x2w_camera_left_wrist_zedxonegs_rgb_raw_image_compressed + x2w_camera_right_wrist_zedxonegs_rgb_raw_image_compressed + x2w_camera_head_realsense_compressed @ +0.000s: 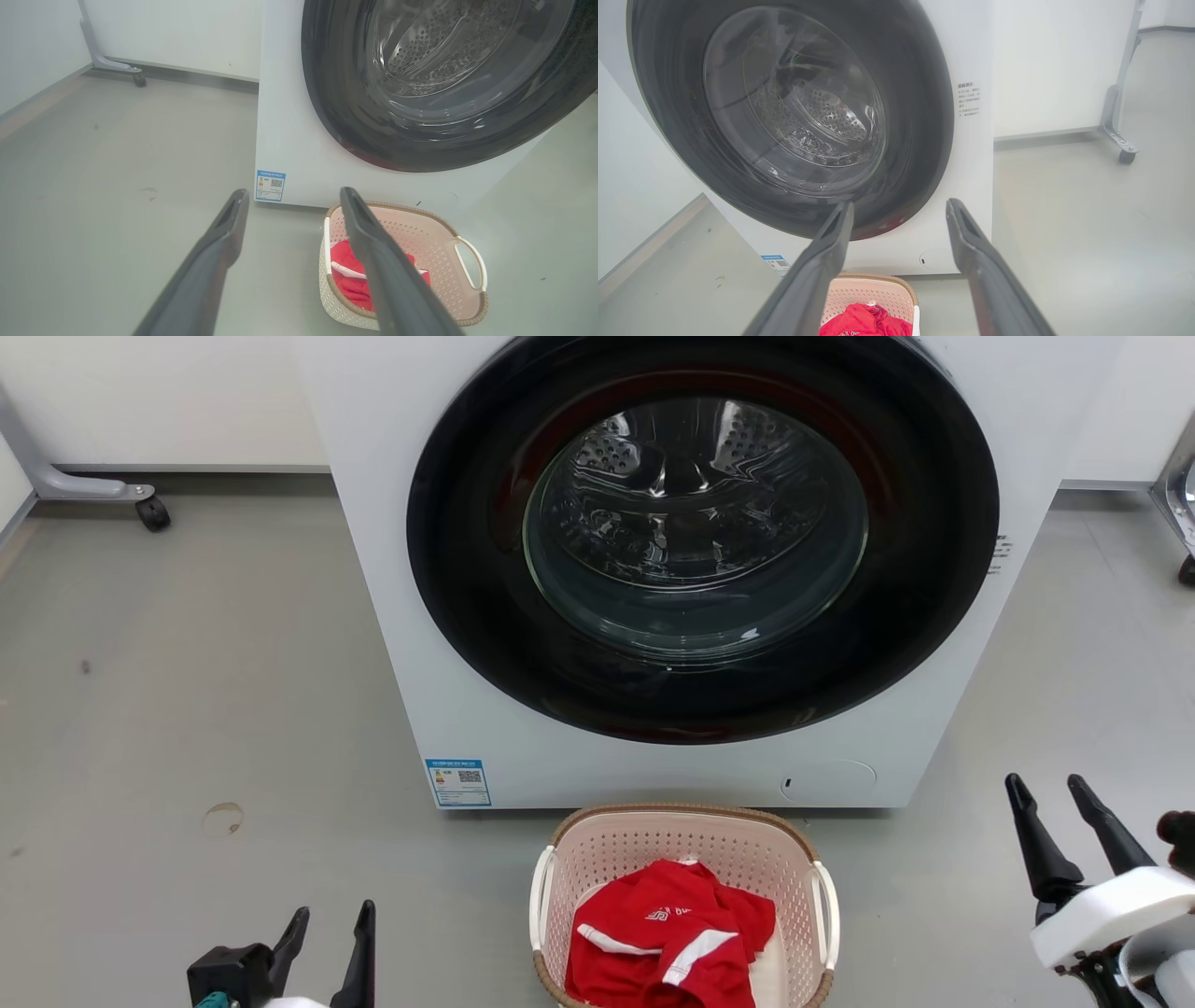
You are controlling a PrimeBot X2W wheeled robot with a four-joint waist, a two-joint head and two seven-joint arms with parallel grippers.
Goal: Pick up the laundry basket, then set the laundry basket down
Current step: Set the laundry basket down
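My left hand (pixel 333 919) is low at the left side of the head view. Its two dark fingers (pixel 358 957) stand apart, wide open, and there is nothing between them. My right hand (pixel 1046 786) is at the right side, higher in that view, and it is open in the same way and holds nothing. Both hands point forward, toward the washing machine (pixel 392 616).

The laundry basket (pixel 653 814) stands upright on the grey floor (pixel 187 709), between my two hands and well apart from each of them. It is just in front of the washing machine, below its round dark door (pixel 467 569). The lower edge of the head view cuts off the near end of the laundry basket. Its wall is pale pink-beige with many small holes, its rim is brown with a woven look, and the white handles (pixel 540 896) are on its left and right sides.

A red garment (pixel 667 933) with white stripes lies crumpled inside the laundry basket. In the left wrist view one finger crosses in front of the laundry basket, but it does not touch it.

A small blue sticker (pixel 457 782) is at the lower left corner of the washing machine's front.
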